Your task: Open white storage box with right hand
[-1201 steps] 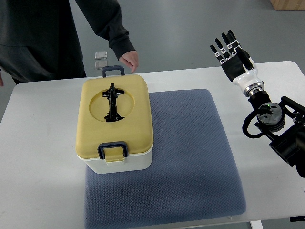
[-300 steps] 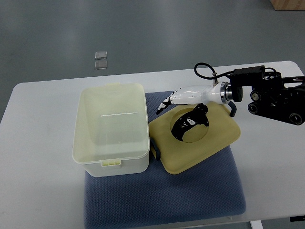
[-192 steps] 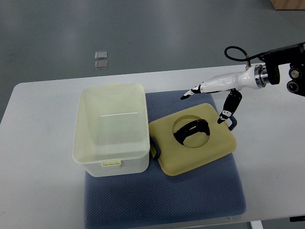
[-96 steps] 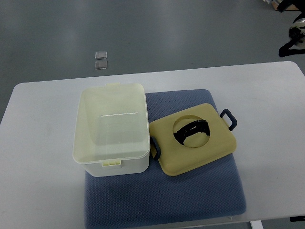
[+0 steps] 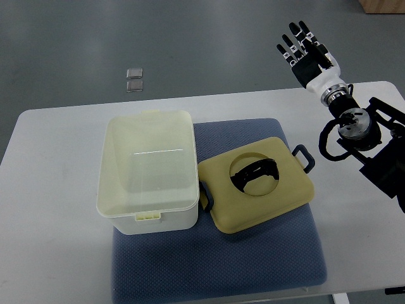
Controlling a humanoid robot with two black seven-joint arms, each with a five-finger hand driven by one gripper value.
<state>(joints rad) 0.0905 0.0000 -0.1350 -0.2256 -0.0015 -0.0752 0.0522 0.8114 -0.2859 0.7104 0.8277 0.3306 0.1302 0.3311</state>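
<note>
On the left half of the blue-grey mat point(image 5: 253, 259), the white storage box point(image 5: 147, 171) stands wide open, its pale interior bare to the camera and a small latch tab showing on its near rim. Just to its right, the yellow lid point(image 5: 256, 183) lies flat on the mat, turned at an angle, one corner close up against the box wall. The lid's black carry handle point(image 5: 255, 172) sits folded in the round recess at its centre, and two dark clasps stick out from opposite edges, one point(image 5: 303, 157) toward the far right, one point(image 5: 205, 195) right beside the box.

Up in the far right corner, the right robot hand point(image 5: 306, 56) is raised above the back edge of the white desk point(image 5: 57, 253), palm flat, all the fingers point(image 5: 293, 33) stretched out straight and fanned apart, gripping nothing at all. It is well clear of both lid and box. Its silver wrist joint and black forearm point(image 5: 367, 136) run down toward the right edge of the picture, a black cable looping beside them.

Beyond the desk, on the grey floor point(image 5: 209, 38), two small clear squares point(image 5: 133, 80) lie one next to the other.
</note>
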